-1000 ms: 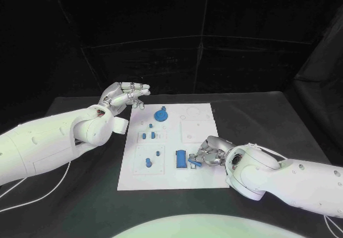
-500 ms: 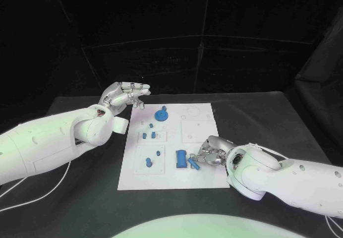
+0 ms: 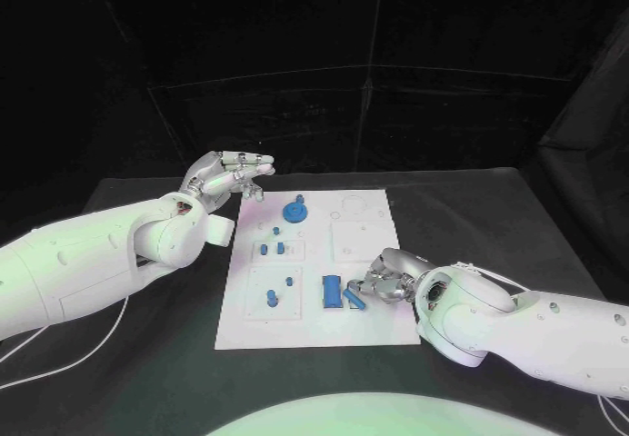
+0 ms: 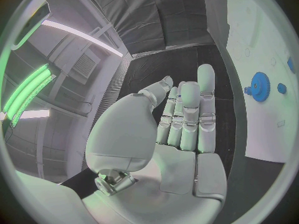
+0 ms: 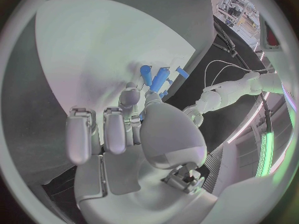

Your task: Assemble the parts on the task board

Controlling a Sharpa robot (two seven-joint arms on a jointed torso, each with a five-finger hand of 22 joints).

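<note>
Working at the near right of the task board [image 3: 367,329], the right hand [image 3: 383,280] has its fingertips next to a small blue part [image 3: 354,296], just beside the blue rectangular block [image 3: 333,291] standing at about 5 o'clock from the board's middle. Doing this step well is probably calling for a steady pinch, getting the part lined up with its seat before lowering, and not nudging the block. In the right wrist view the fingers [image 5: 129,97] are curling close around blue pieces; whether any is truly gripped is hard to tell there. The left hand [image 3: 228,174] is hovering over the worktop [image 3: 157,363] at the board's 11 o'clock corner, released, fingers straight and holding nothing, near the blue gear [image 3: 296,212].
</note>
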